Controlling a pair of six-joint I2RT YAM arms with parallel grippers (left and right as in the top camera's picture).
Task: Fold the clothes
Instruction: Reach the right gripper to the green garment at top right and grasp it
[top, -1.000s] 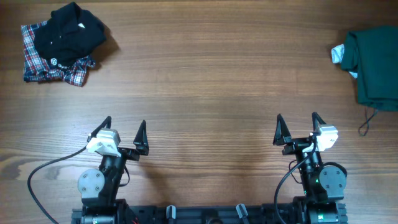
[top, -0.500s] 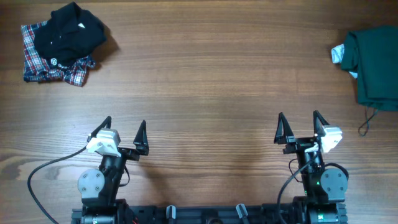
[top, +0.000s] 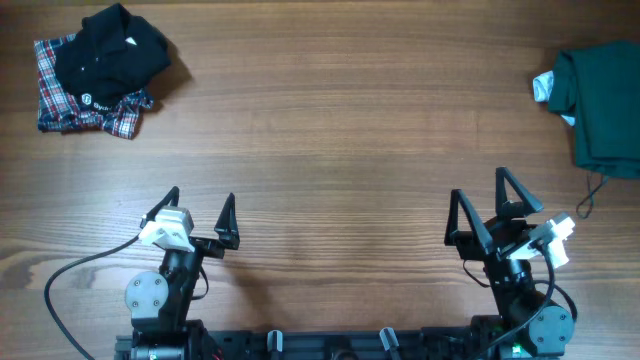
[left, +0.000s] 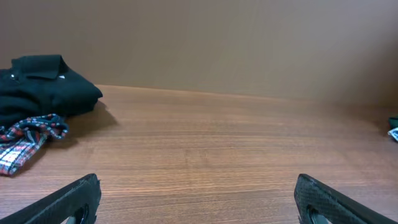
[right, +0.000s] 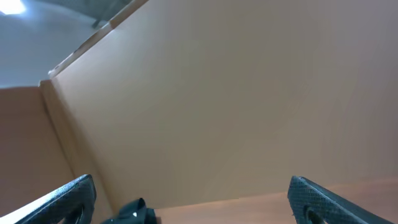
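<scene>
The clothes (top: 605, 105), a dark green garment, lie bunched at the table's far right edge in the overhead view. Their thin cord (top: 590, 200) trails toward the front. My right gripper (top: 477, 182) is open and empty near the front right, well short of the garment and angled up and to the left. In the right wrist view the right gripper (right: 199, 202) faces mostly the tan wall, and the garment is out of view there. My left gripper (top: 202, 193) is open and empty at the front left, and the left gripper (left: 196, 202) has only bare wood between its fingers.
A black shirt (top: 110, 55) lies on a plaid shirt (top: 60, 95) at the far left corner; the black shirt (left: 43, 87) also shows in the left wrist view. A small pale cloth (top: 543, 87) sits against the green garment. A dark shape (right: 134, 211) is low in the right wrist view.
The right arm has swung and tilted, so its gripper now points up and to the left. The left arm and the fabrics have not moved.
</scene>
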